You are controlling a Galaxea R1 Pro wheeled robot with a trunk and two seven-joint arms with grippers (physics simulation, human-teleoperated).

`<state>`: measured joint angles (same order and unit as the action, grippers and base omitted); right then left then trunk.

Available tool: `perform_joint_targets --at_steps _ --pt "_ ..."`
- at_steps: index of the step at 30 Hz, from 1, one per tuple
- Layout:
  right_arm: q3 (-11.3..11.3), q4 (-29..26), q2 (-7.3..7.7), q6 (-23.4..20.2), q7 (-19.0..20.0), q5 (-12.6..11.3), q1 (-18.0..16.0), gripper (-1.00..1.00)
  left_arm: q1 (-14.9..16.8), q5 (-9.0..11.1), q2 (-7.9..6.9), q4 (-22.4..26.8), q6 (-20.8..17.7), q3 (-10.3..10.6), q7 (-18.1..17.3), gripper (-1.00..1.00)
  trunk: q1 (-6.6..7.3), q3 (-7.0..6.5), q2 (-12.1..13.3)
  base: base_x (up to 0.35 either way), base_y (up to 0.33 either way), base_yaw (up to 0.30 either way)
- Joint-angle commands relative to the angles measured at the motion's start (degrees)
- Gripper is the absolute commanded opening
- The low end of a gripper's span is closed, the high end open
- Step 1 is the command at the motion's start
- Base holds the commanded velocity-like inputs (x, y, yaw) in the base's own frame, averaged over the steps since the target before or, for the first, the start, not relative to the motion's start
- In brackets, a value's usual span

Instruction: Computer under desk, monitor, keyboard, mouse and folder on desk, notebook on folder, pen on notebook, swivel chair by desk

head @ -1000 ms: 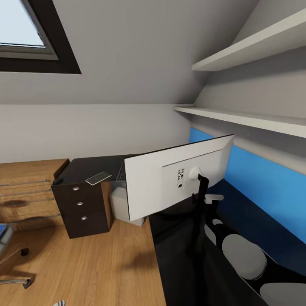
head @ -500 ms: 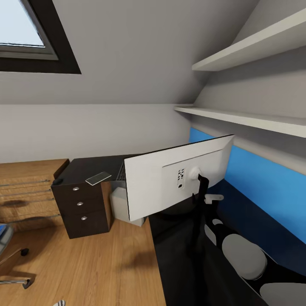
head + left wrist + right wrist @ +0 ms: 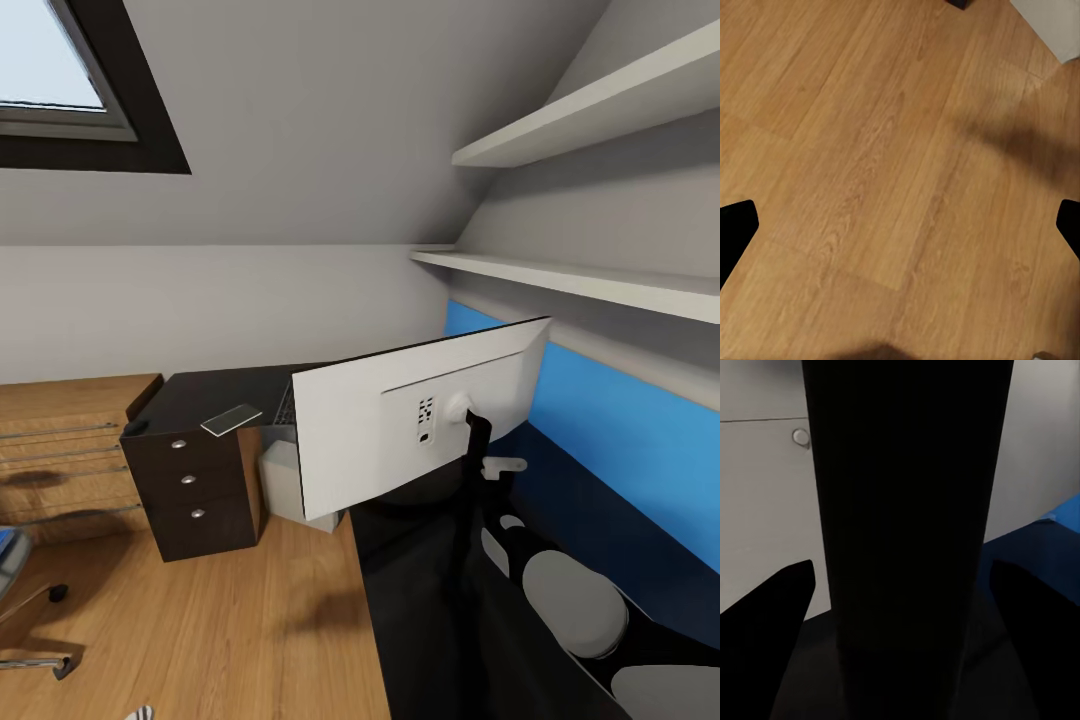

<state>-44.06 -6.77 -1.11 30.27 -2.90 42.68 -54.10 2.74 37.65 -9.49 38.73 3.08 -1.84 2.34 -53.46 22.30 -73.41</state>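
Note:
The monitor (image 3: 370,440) shows its pale back and stands on the black desk (image 3: 190,395), its lower corner past the desk's edge. My right gripper (image 3: 488,462) is shut on its black stand (image 3: 904,510), one finger on each side. The notebook (image 3: 232,418) lies above the drawers. A strip of the keyboard (image 3: 285,400) peeks out behind the monitor. The white computer (image 3: 285,485) sits under the desk. At the left edge is the swivel chair (image 3: 35,610), with a sliver of blue folder (image 3: 6,545) on its seat. My left gripper (image 3: 900,225) hangs open over the floor.
A light wooden drawer chest (image 3: 60,450) stands left of the desk's dark drawers (image 3: 195,490). Two white shelves (image 3: 580,280) and a blue wall panel (image 3: 620,430) run along the wall behind the desk. Wood floor (image 3: 230,620) lies between the chair and the desk.

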Motion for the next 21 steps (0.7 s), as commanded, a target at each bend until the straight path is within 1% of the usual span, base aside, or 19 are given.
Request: perform_joint_targets --at_steps 1,21 --pt "-0.1 0.0 -0.03 0.1 -0.2 0.7 0.0 -1.0 0.0 0.6 -0.04 0.0 0.2 0.2 0.2 1.0 0.0 0.06 0.0 0.0 0.0 0.0" --pt "-0.1 0.1 -0.1 -0.1 -0.3 0.6 0.0 -1.0 0.0 0.6 -0.01 -0.1 0.3 0.2 0.3 1.0 0.0 0.06 0.0 0.0 0.0 0.0"
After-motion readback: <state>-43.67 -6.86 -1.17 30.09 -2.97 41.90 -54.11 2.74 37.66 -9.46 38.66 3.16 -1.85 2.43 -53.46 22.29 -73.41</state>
